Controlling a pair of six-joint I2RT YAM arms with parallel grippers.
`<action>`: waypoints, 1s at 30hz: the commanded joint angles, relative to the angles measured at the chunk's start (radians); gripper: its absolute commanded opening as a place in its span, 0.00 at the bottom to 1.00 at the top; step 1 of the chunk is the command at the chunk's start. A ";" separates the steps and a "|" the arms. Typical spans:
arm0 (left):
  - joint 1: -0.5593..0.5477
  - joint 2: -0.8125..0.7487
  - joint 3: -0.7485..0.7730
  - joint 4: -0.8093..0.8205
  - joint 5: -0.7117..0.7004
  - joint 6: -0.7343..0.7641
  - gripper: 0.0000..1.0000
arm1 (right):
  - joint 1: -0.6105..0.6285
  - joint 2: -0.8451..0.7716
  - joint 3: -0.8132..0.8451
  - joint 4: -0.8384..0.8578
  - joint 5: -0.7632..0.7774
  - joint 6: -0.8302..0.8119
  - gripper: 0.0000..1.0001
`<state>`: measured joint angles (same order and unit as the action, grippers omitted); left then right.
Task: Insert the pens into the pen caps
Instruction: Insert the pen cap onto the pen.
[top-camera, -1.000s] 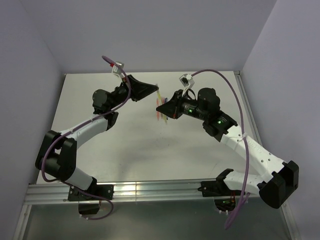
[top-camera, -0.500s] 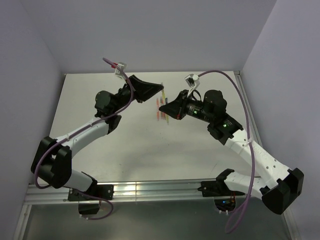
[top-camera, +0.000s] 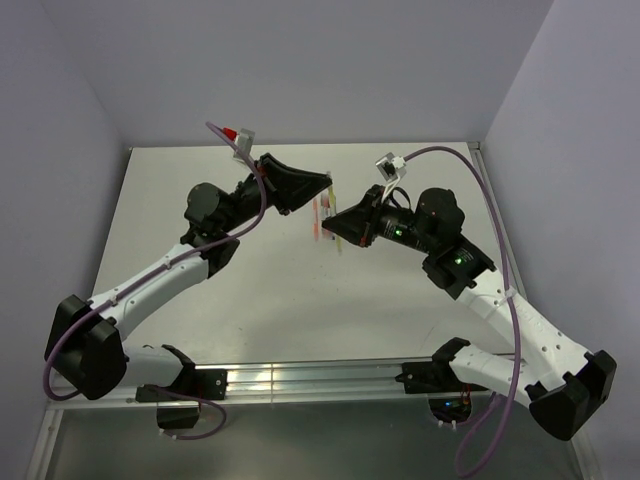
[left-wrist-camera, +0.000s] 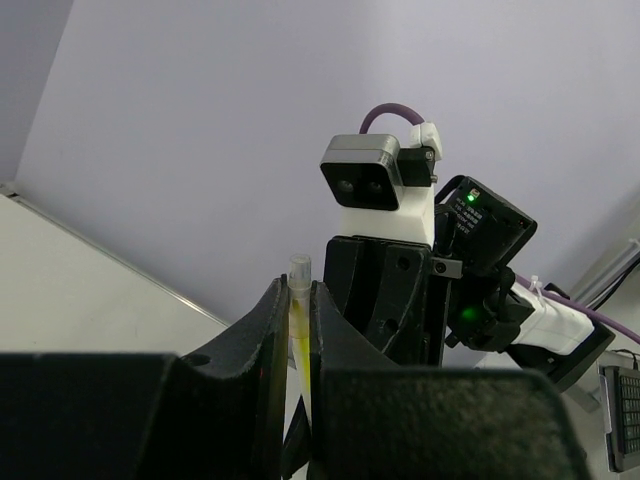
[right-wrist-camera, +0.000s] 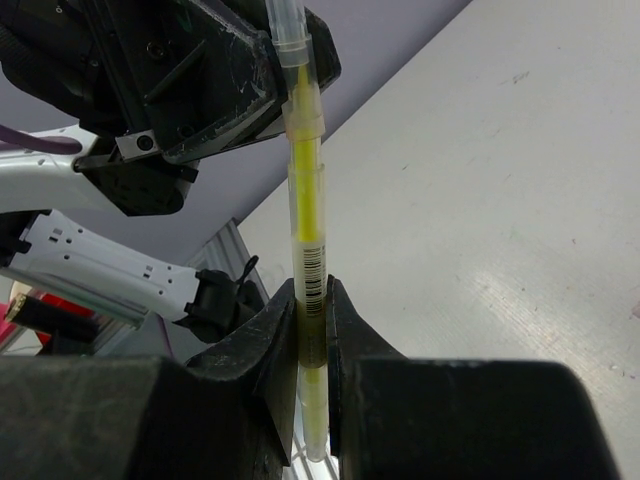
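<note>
One yellow pen (right-wrist-camera: 305, 200) spans mid-air at upper centre: right claw (right-wrist-camera: 312, 305) clenched on its barrel, left claw (left-wrist-camera: 298, 300) clenched on its far end. Loose pens (top-camera: 321, 215) lie on the surface (top-camera: 250, 290) beneath, too small to count.

We saw the black left gripper (top-camera: 322, 185) and the black right gripper (top-camera: 336, 223) drift a little to the right in the overhead view, carrying the slim yellow pen (right-wrist-camera: 306, 190) clamped between them. The left one ended near the far end of the loose coloured pens (top-camera: 321, 215) on the grey table (top-camera: 300, 300), its white arm (top-camera: 150, 280) stretching out and its elbow sinking toward the near-left corner. The right arm's elbow swung outward too.
</note>
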<state>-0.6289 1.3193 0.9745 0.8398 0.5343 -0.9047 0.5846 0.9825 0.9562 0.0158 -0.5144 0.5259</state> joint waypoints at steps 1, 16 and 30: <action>-0.069 -0.043 0.007 -0.045 0.181 0.038 0.00 | -0.016 -0.013 -0.004 0.111 0.102 -0.013 0.00; -0.083 -0.075 -0.037 -0.085 0.078 -0.036 0.00 | -0.016 -0.057 -0.042 0.153 0.177 -0.026 0.00; -0.170 -0.081 -0.020 -0.203 -0.025 0.084 0.00 | -0.016 -0.039 -0.030 0.141 0.140 -0.021 0.00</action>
<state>-0.7292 1.2469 0.9367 0.7216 0.3428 -0.8536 0.5865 0.9337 0.9066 0.0444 -0.4953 0.4999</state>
